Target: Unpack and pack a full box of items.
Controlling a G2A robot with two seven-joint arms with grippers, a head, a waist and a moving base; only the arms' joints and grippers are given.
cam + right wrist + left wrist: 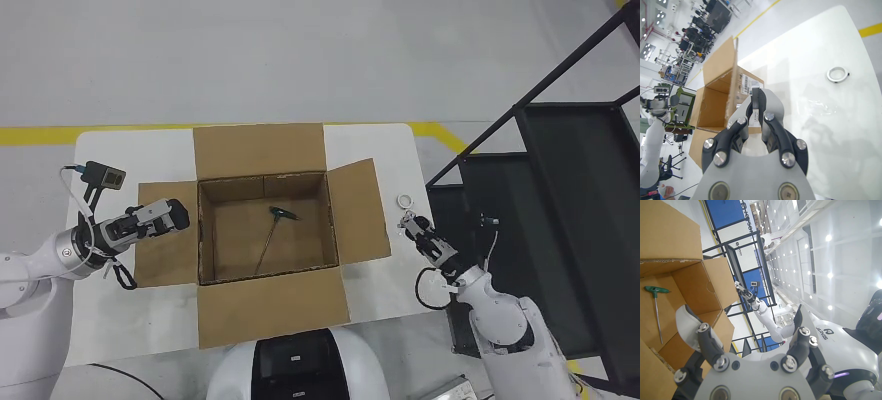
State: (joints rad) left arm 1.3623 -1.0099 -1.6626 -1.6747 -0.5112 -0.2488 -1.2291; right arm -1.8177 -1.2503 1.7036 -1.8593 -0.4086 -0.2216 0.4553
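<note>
The open cardboard box (265, 187) sat with its flaps spread. On its floor lay a green-handled T hex key (271, 234). The left gripper (180, 214) hovered over the box's left flap, fingers spread wide. Beyond the box's right flap, the right gripper (755, 95) was shut and empty. A white ring (837, 74) lay farther out.

Hex key (270, 238) lies in the box (260, 150); ring (404, 200) lies right of it.
</note>
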